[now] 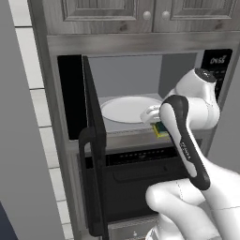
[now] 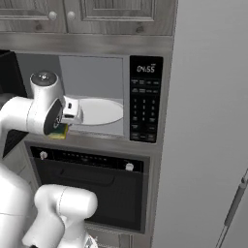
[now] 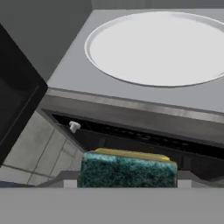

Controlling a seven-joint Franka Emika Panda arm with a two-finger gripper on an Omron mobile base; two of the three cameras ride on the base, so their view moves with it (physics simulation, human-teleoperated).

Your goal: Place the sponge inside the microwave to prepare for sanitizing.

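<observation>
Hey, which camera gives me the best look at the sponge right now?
The hand view: the sponge sits front and centre between the gripper's fingers, green scrub layer facing the camera, yellow edge above. The left base view shows only a small green-and-yellow corner behind the arm; the right base view a yellow-green sliver under the wrist.

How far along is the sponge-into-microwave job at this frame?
Done: the microwave door stands open and the sponge is held in the gripper. In hand: sponge at the cavity's front edge, above the oven. Left: carry it inside onto the turntable and release.
</observation>
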